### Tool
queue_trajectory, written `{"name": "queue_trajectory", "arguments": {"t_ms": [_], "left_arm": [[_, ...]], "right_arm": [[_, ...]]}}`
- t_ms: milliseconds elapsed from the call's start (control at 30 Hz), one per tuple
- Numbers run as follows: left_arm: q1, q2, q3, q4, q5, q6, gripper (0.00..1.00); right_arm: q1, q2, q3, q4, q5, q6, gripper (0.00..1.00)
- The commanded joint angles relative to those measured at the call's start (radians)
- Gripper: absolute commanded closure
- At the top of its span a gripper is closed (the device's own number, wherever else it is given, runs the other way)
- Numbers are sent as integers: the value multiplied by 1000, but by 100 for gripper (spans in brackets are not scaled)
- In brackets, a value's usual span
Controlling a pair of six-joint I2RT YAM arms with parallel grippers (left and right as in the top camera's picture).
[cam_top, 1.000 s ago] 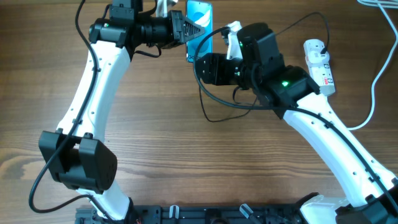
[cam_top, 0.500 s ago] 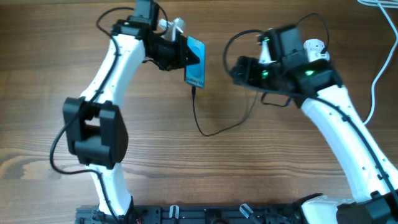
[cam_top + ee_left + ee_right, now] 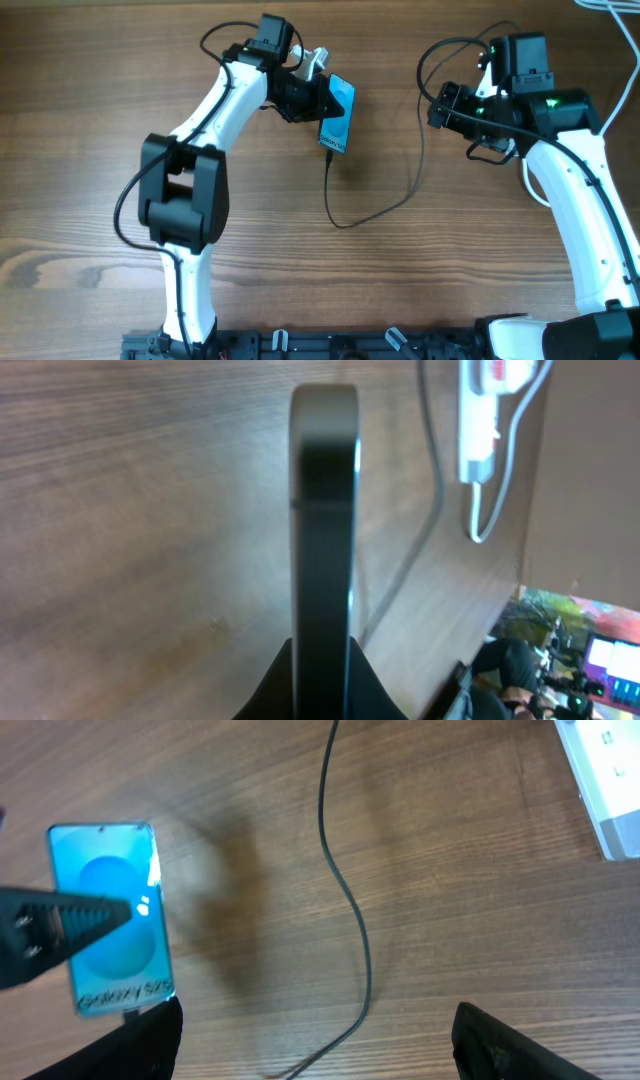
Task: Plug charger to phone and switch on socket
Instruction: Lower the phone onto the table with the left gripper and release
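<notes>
Gripping the phone [image 3: 338, 113], the left tool [image 3: 316, 97] is closed on it at the far side of the wooden tabletop [image 3: 90, 150], close to the middle. One dark finger lies across the bright cyan screen, which faces upward and carries dark lettering along its near edge. Through the left wrist camera the phone appears edge-on, a dark slab standing between the two fingers, which press on it from either side. The charger [image 3: 345, 222], a thin black cable, meets the phone's near edge. It runs toward the near side, bends, sweeps right, and then climbs toward the far side beside the right arm. The right tool [image 3: 318, 1015] is well apart from the phone, over to the right. Its fingers are spread wide with nothing between them, and it touches nothing. A stretch of the black cable lies on the wood beneath it. The socket [image 3: 610, 780], a white power strip, lies at the far right of the tabletop. The right arm largely hides it from above, and the right wrist camera catches only one corner. From the left wrist camera it appears with red markings and a white lead [image 3: 500, 500]. Whether its switch is on cannot be told.
</notes>
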Motion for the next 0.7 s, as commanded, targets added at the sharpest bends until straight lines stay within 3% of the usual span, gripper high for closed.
{"name": "queue_trajectory", "arguments": {"t_ms": [0, 500, 667], "left_arm": [[5, 19, 7, 52, 23, -64, 96], [-42, 141, 5, 117, 21, -130, 96], [-53, 142, -35, 129, -76, -138, 96]], "right_arm": [[-1, -24, 18, -11, 17, -33, 13], [-1, -24, 17, -19, 16, -29, 13], [0, -24, 17, -22, 16, -29, 13]]}}
